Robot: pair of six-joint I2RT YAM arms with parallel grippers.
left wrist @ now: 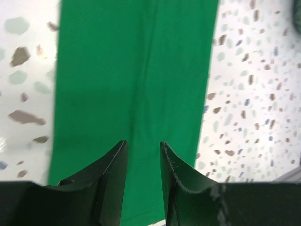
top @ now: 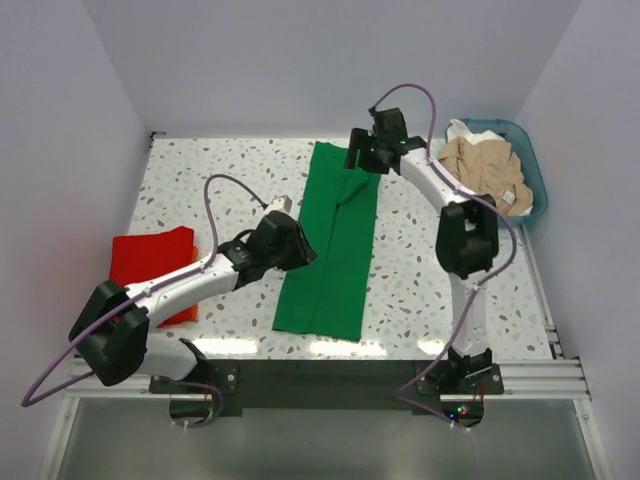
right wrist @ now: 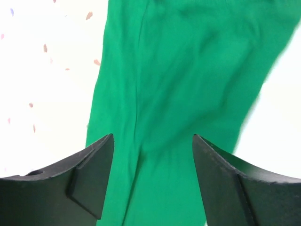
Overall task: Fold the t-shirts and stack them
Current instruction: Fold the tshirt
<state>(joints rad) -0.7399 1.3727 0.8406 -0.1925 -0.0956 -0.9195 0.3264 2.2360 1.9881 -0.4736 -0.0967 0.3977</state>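
Locate the green t-shirt (top: pixel 335 245) at the centre of the speckled surface (top: pixel 200 170). It lies flat, folded into a long narrow strip that runs from the near edge towards the far edge.

Check the left gripper (left wrist: pixel 143 142). It hovers over the left side of the strip, about midway along its length. In the left wrist view, its fingers (left wrist: pixel 113 174) stand a narrow gap apart. Nothing is between them, and green cloth shows through the gap.

Check the right gripper (right wrist: pixel 153 136). It hangs over the far end of the strip. In the right wrist view, its fingers (right wrist: pixel 94 169) are spread wide. Nothing is held, and the cloth below them shows soft creases.

Neither gripper touches the cloth.

Note the red t-shirt (top: pixel 150 260). It lies folded at the left of the surface, well apart from the green one and partly hidden by the left arm.

Note the teal basket (top: pixel 540 190) at the far right, just off the surface edge. It holds a crumpled beige t-shirt (top: pixel 485 165), with a white t-shirt (top: pixel 462 128) showing behind it at the far rim.
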